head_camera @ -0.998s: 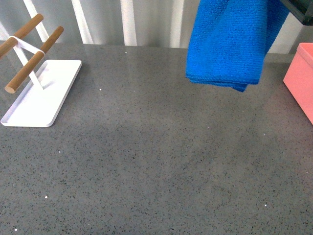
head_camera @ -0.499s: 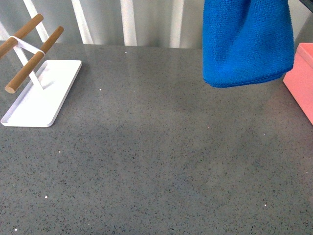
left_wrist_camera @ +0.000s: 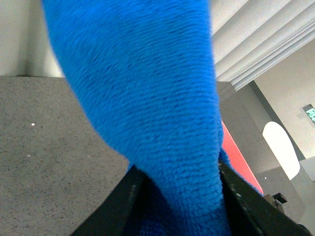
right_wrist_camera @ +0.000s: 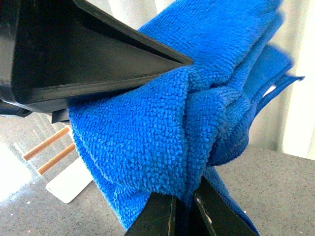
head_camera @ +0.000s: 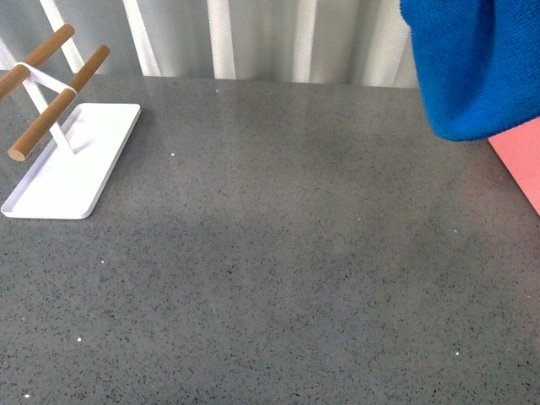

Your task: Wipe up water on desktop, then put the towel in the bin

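Towel (head_camera: 477, 67) swung right, right end effector (right_wrist_camera: 182, 132) pinching it.

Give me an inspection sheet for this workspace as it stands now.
Surface: desktop, dark speckled grey; no water visible.
Job's things: towel lifted clear of the surface at the far right, hiding part of the bin, of which only a corner shows.
Clutter: white tray with wooden rods, far left.
Hands: left hand shut on the towel; right hand pinching its gathered folds.
Cables: nothing seen.
Surroundings: pale vertical panels behind the desktop.
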